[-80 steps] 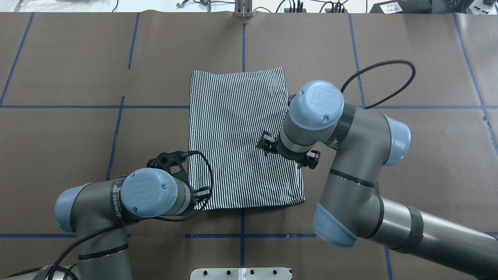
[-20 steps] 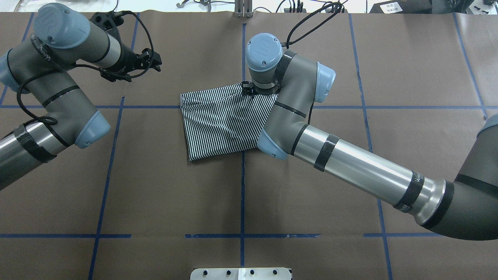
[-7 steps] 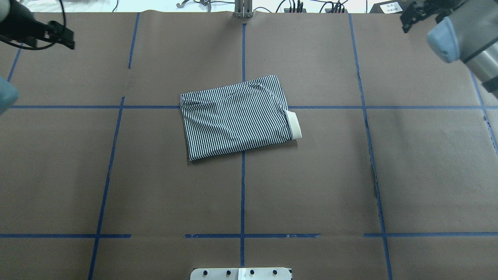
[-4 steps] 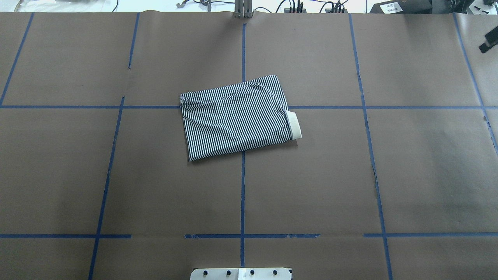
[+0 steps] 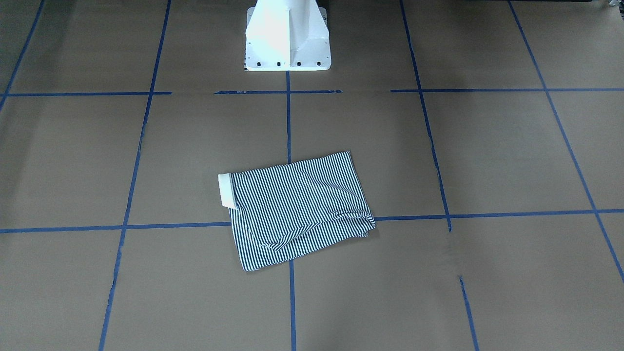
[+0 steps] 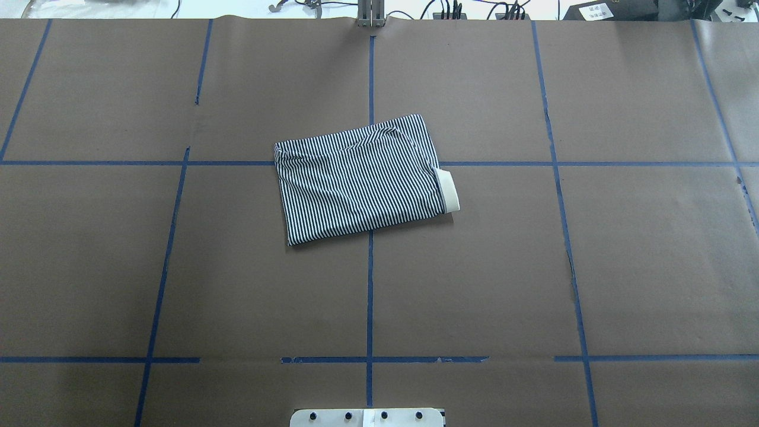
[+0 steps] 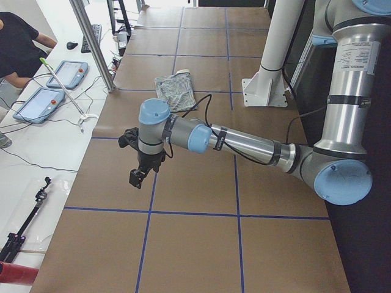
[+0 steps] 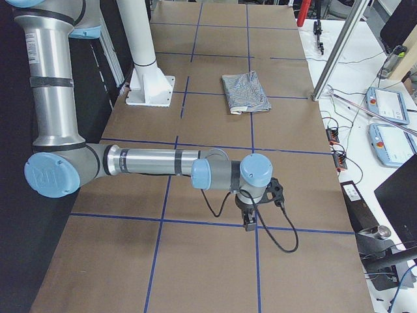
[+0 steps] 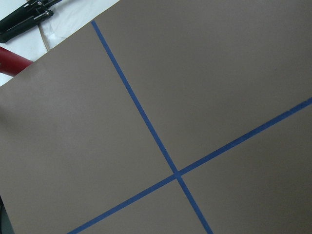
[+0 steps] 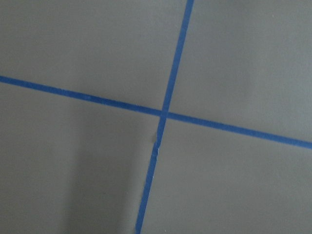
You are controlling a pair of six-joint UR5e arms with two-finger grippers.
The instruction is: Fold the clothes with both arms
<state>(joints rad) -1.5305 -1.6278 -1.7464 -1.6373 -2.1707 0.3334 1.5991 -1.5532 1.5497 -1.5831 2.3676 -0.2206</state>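
Observation:
The striped polo shirt [image 6: 359, 181] lies folded into a compact, slightly skewed rectangle near the table's middle, also in the front-facing view [image 5: 297, 209]. A cream collar strip [image 6: 449, 190] sticks out at its right edge. Neither arm touches it. The left gripper [image 7: 137, 179] hangs above bare paper far toward the table's left end. The right gripper [image 8: 249, 223] hangs likewise near the right end. Both show only in the side views; the left one is open, but I cannot tell whether the right one is open or shut. The wrist views show mostly brown paper and blue tape.
Blue tape lines [image 6: 370, 284] grid the brown paper cover. The white pedestal base [image 5: 286, 34] stands at the robot's edge. A side bench with tablets [image 7: 43, 101] and a seated person [image 7: 18, 43] runs along the far edge; cables lie there too.
The shirt went from a long rectangle to a half-length fold. Both arms let go and swung outward, leaving the overhead view; the shirt has lain still for the last second.

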